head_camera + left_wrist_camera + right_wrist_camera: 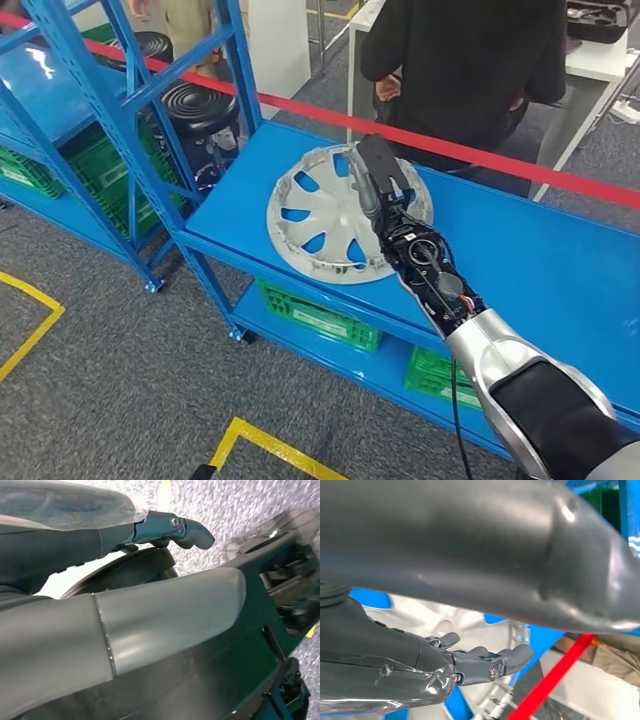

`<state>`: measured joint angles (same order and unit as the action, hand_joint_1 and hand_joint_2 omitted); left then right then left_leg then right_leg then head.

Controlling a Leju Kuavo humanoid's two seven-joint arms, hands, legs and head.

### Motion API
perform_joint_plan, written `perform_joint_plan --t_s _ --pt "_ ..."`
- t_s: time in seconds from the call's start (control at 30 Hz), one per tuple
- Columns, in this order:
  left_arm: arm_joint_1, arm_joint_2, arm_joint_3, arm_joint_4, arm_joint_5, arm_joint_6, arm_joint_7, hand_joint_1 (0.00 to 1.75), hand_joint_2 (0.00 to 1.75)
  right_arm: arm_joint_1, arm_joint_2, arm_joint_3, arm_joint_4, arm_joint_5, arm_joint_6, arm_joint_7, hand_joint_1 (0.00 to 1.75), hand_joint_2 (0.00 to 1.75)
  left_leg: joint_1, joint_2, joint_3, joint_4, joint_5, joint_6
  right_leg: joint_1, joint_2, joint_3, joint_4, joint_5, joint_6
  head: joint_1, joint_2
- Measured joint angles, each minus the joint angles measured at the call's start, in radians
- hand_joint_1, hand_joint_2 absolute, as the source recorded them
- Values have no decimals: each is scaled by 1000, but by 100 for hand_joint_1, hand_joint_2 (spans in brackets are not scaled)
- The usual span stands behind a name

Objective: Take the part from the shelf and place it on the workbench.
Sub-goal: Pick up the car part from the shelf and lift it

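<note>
On the blue shelf (528, 270), I am at the reach-and-grasp step, nothing lifted yet.

From largest to smallest: the shelf's top deck carries the part (324, 225), a silver hubcap lying flat near its front edge. My right hand (381, 185) hovers over the hubcap's far right rim; its fingers (508, 659) are extended and apart, thumb clear, holding nothing. My left hand (162, 615) hangs over the floor, fingers loose around nothing. Next, I judge, I must lower the right hand and close on the rim.
</note>
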<state>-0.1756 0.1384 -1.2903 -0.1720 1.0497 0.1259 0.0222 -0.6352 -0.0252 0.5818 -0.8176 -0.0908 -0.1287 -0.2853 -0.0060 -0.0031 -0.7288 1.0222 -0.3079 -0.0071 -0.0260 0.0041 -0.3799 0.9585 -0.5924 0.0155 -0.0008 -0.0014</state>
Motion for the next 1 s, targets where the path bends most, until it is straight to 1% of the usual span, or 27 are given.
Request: perform_joint_plan --t_s 0.03,0.07,0.1,0.13,0.17,0.2,0.23,0.27,0.3,0.33,0.37,0.4,0.43,0.47,0.5,0.53,0.57,0.67,0.73,0.83,0.9,1.0 --pt "1 0 0 0 0 0 1 0 0 -1 0 0 0 5 1 8 0 0 -2 1 12 -29 6 3 2 0 4 -6 -9 6 -2 0" --pt "1 0 0 0 0 0 2 0 0 -3 0 0 -1 12 2 19 0 0 -4 1 16 -34 -5 8 4 0 7 -15 -15 10 -2 0" --pt "-1 0 0 0 -1 1 2 0 0 -4 0 1 -1 22 3 34 0 0 -4 -1 17 -37 -11 15 4 -1 14 -26 -18 14 -3 0" --pt "-2 0 0 0 -2 1 3 0 0 -6 0 2 -2 35 3 50 0 0 -3 -3 20 -39 -17 21 3 -2 24 -36 -22 17 3 0" --pt "-3 0 0 0 -2 1 5 0 0 -9 -1 3 -2 51 3 67 0 0 -3 -4 26 -43 -22 28 3 -3 28 -31 -31 20 8 0" --pt "-4 0 0 0 -4 1 7 0 0 -13 -1 5 -2 70 1 84 0 0 -2 -5 34 -48 -27 35 4 -4 18 -1 -49 21 13 0" --pt "-5 -1 0 0 -5 1 8 0 0 -16 -2 8 -2 88 0 99 0 0 -2 -6 42 -52 -32 42 6 -4 -9 59 -76 21 20 0" --pt "-6 -2 0 0 -6 2 10 0 0 -18 -2 11 -1 105 0 111 0 0 -4 -7 50 -54 -37 48 9 -4 -54 141 -105 20 25 0" --pt "-6 -3 0 0 -7 2 11 0 0 -18 -2 14 0 121 1 123 0 44 -6 -8 56 -55 -42 52 13 -4 -106 223 -130 18 30 0" --pt "-6 -3 0 0 -8 2 11 0 0 -17 -3 18 2 134 4 133 0 87 -9 -10 63 -55 -47 54 16 -4 -151 281 -136 15 35 0" --pt "-6 -4 0 0 -9 2 11 0 0 -17 -3 20 3 144 8 140 0 131 -12 -14 71 -55 -52 56 19 -4 -180 299 -120 11 40 0" --pt "-6 -5 0 0 -9 2 12 0 0 -17 -3 23 3 151 13 145 0 175 -16 -17 79 -55 -55 56 23 -3 -188 272 -80 5 45 0" --pt "-6 -5 0 0 -9 2 13 0 0 -19 -3 26 4 156 18 147 0 175 -19 -20 87 -55 -57 56 28 -3 -179 210 -25 -4 49 0" --pt "-7 -7 0 0 -8 2 14 0 0 -22 -3 28 4 160 22 148 0 175 -21 -22 93 -56 -59 56 34 -1 -162 138 26 -14 51 0" --pt "-7 -9 0 0 -9 2 15 0 0 -26 -3 30 4 162 25 148 0 175 -24 -23 96 -56 -60 55 38 -2 -146 75 63 -22 51 0" --pt "-7 -10 0 0 -9 4 16 0 0 -29 -4 32 3 163 28 147 0 175 -24 -24 96 -56 -61 53 41 -2 -136 35 84 -27 50 0" --pt "-7 -11 0 0 -10 6 16 0 0 -32 -4 35 3 162 29 145 0 175 -24 -25 95 -57 -64 53 43 -3 -132 16 89 -27 47 0" --pt "-5 -10 0 0 -10 11 16 0 0 -34 -4 41 3 160 32 140 0 175 -22 -24 95 -59 -66 50 43 -5 -133 8 91 -21 43 0" --pt "-4 -9 0 0 -9 10 16 0 0 -34 -4 43 3 162 34 140 0 175 -21 -24 96 -61 -62 46 43 -4 -133 8 94 -24 41 0" --pt "-4 -7 0 0 -8 10 17 0 0 -36 -5 46 3 191 36 163 0 175 -21 -23 97 -63 -60 45 43 -3 -133 8 97 -25 34 0" --pt "-4 -6 0 0 -6 11 17 0 0 -43 -5 54 3 266 37 227 0 175 -21 -23 97 -63 -60 45 43 -3 -133 8 98 -24 31 0" --pt "-3 -5 0 0 1 14 19 0 0 -62 -11 80 -12 442 87 392 0 175 -21 -23 97 -64 -60 45 43 -4 -133 8 97 -24 29 0"
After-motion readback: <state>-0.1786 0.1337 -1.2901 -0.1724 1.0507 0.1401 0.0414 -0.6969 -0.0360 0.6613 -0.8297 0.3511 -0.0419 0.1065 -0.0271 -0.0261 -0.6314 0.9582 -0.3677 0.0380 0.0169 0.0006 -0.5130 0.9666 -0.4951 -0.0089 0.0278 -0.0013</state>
